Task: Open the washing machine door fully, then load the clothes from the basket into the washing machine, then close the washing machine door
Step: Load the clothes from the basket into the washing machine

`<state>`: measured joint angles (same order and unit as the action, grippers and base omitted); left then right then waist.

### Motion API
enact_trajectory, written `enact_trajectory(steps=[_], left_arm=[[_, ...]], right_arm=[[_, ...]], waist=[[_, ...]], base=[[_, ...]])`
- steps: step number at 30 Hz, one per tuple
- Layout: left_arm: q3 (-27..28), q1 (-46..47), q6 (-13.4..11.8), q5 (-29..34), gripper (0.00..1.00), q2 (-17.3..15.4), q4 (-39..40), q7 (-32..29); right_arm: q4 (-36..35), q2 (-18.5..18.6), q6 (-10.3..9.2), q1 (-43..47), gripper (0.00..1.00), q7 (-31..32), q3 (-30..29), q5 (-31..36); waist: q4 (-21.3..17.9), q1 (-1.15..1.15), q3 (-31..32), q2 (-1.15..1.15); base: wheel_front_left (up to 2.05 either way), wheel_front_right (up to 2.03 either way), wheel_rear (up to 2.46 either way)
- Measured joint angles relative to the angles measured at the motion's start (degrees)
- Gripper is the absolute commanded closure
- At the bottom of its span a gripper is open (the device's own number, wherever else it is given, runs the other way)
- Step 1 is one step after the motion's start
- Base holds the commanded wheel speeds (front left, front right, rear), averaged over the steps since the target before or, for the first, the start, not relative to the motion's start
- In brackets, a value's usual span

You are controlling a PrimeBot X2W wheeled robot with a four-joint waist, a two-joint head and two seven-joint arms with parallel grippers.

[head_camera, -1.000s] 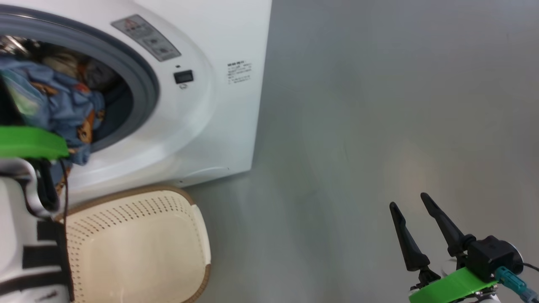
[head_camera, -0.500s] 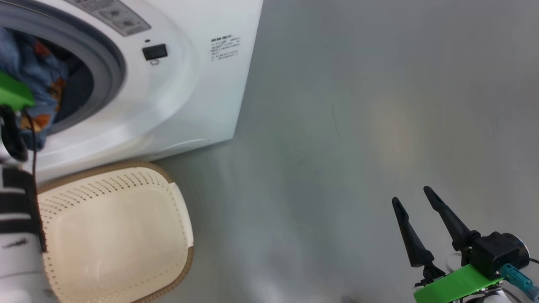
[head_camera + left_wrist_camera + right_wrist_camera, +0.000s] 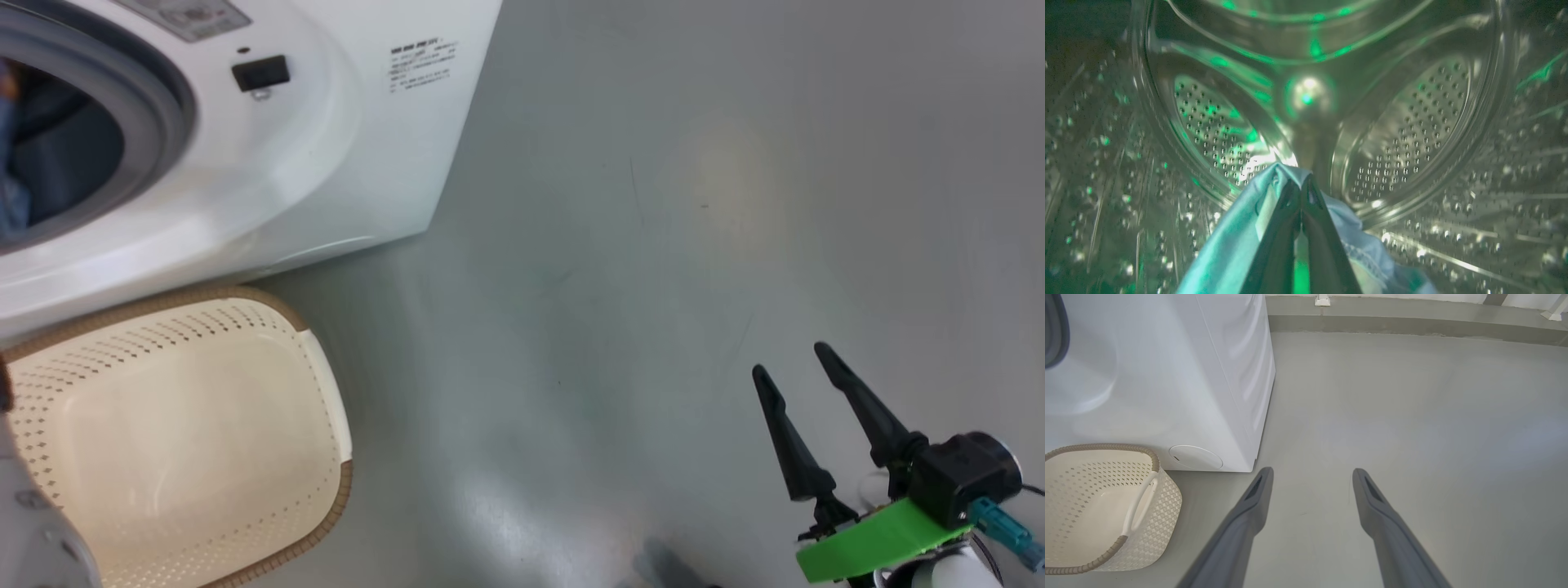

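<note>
Left gripper inside the washing machine with the clothes; right gripper apart over the floor.
At the left, the washing machine's grey gasket rings its open mouth. In the left wrist view, the left gripper's fingers are pressed together on a fold of pale blue cloth, inside the perforated steel drum. The basket stands on the floor just before the washer's base, its cream bottom showing. At the right, the right gripper hangs above the floor, fingers spread wide and holding nothing.
</note>
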<state>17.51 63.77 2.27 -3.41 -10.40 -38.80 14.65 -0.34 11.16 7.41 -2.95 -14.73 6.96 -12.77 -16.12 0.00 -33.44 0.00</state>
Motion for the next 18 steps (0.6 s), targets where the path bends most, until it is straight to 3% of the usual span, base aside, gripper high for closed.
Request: enact_trajectory(steps=[5, 13, 16, 17, 18], left_arm=[[1.77, 1.53, 0.01, -0.83, 1.00, -0.42, 5.69, 0.07], [1.42, 1.63, -1.09, 0.81, 0.98, -0.46, -1.93, 0.05], [0.66, 1.94, -1.62, 1.88, 0.56, -0.51, -6.84, 0.05], [0.29, 2.11, -1.62, 2.12, 0.56, -0.53, -8.14, 0.04], [-0.03, 2.27, -1.76, 2.20, 0.44, -0.53, -8.93, 0.05]], right_arm=[[-0.30, -0.02, 0.00, -1.19, 0.00, 0.00, -0.05, 0.00], [0.12, -0.36, 0.00, -1.79, 0.00, 0.00, 0.12, 0.00], [0.33, -0.36, 0.00, -1.78, 0.00, 0.00, 0.15, 0.00], [0.40, -0.35, 0.00, -1.78, 0.00, 0.00, 0.15, 0.00], [0.42, -0.35, -0.01, -1.78, 0.00, 0.00, 0.15, 0.00]], waist=[[-0.43, 0.00, -1.62, 0.00], [-0.39, 0.00, -1.73, 0.00], [-0.24, 0.00, -1.29, 0.00], [-0.20, 0.00, -1.13, 0.00], [-0.15, 0.00, -0.99, 0.00]], base=[[0.00, 0.00, 0.00], [0.00, 0.00, 0.00], [0.00, 0.00, 0.00], [0.00, 0.00, 0.00], [0.00, 0.00, 0.00]])
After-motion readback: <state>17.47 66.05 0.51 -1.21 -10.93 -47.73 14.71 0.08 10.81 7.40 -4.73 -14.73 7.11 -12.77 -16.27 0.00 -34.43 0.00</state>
